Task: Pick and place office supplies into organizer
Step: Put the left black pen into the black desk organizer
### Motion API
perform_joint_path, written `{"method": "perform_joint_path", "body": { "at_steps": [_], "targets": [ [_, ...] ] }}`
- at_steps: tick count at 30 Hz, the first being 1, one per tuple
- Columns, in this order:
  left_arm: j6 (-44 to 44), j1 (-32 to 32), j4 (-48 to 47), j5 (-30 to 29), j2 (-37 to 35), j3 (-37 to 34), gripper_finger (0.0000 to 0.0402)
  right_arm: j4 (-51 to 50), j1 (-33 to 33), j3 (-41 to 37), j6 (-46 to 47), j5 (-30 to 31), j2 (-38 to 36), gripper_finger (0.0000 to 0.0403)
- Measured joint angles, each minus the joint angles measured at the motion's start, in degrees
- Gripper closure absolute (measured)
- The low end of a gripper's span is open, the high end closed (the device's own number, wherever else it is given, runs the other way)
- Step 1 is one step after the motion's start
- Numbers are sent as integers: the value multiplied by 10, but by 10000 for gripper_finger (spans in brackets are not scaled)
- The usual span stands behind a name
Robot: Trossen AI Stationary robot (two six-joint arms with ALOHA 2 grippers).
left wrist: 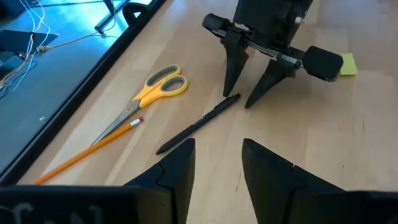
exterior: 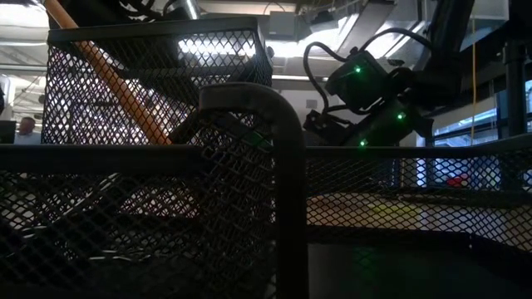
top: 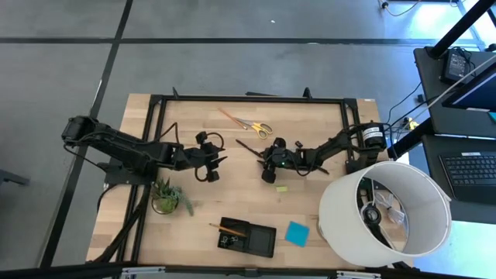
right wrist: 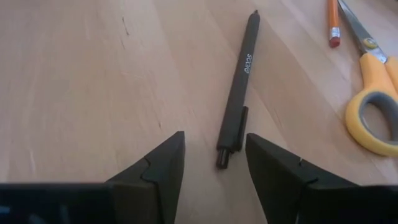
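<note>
High view: organizer [top: 248, 236] sitting at the surface's near edge, contents hard to make out; one pencil lying across it. One scissors [top: 254, 125], one pen [top: 248, 146], one blue pad [top: 296, 232].

Low view: mesh blocking nearly everything.

Left wrist view: left gripper [left wrist: 216, 163] hovering, jaws apart, empty.

Right wrist view: right gripper [right wrist: 214, 163] jaws wide, straddling the pen's end, not gripping.

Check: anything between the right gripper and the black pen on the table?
Nothing visible. The right gripper is open with the black pen lying flat on bare wood, one end between its fingers. The scissors and pencil sit off to one side.
</note>
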Motion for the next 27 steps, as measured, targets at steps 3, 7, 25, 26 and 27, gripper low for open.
{"method": "perform_joint_path", "body": {
  "at_steps": [3,7,25,26,27],
  "targets": [
    [-8,0,0,0,0,0,274,-5,0,0,10,1,0,228],
    [-19,-2,0,0,0,0,274,-9,0,0,16,1,0,228],
    [-19,-29,-1,0,0,0,274,-29,1,0,69,1,0,264],
    [-19,-29,-1,0,0,0,274,-31,1,0,69,1,0,273],
    [-19,-29,-1,0,0,0,274,-32,1,0,70,1,0,281]
  ]
}}
